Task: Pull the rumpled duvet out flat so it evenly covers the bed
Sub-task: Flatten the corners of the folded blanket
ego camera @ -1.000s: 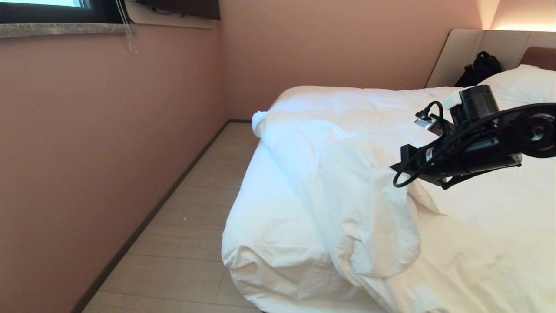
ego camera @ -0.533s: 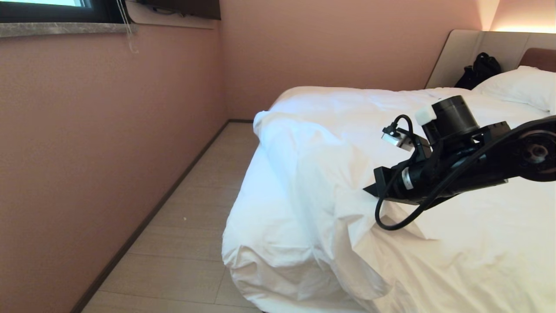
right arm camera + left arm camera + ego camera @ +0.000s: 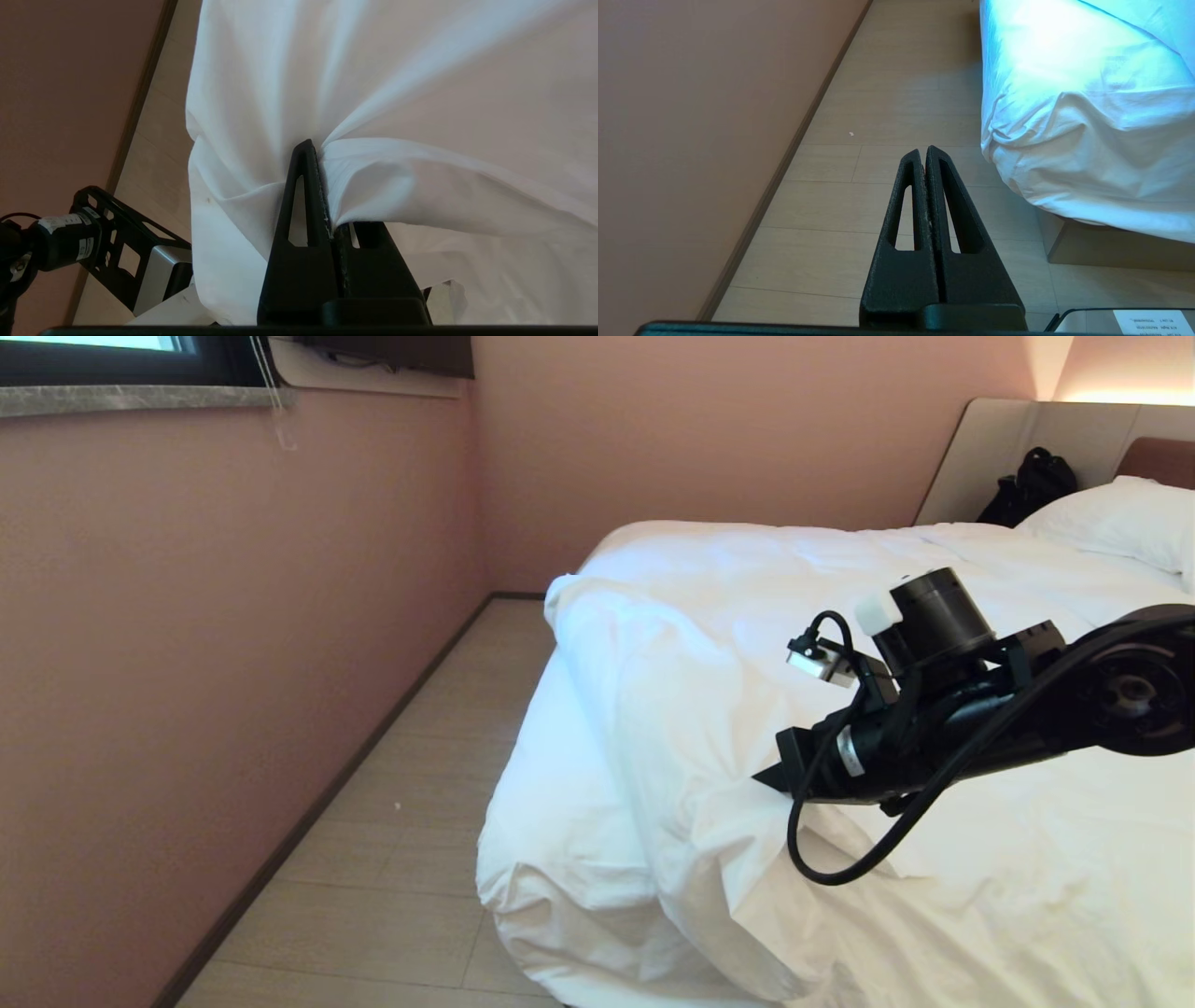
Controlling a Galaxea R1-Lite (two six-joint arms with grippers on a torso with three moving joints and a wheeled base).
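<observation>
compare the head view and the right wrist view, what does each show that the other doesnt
Only the head view: the pillow, beige headboard, a black bag and the window sill.

Only the right wrist view: the right hand shut on a pinched fold of the duvet, cloth fanning out from the fingers, and the parked left arm near the floor.

Both: the duvet, the pink wall and the pale floor.

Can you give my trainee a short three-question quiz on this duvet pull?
1. True or false: the right gripper is shut on the rumpled duvet.
2. The left gripper hangs over: A floor, B pillow, C headboard?
3. What dark thing leans against the headboard?

Key
1. True, cloth is pinched between its fingers.
2. A, shut and empty beside the bed.
3. A black bag.
</observation>
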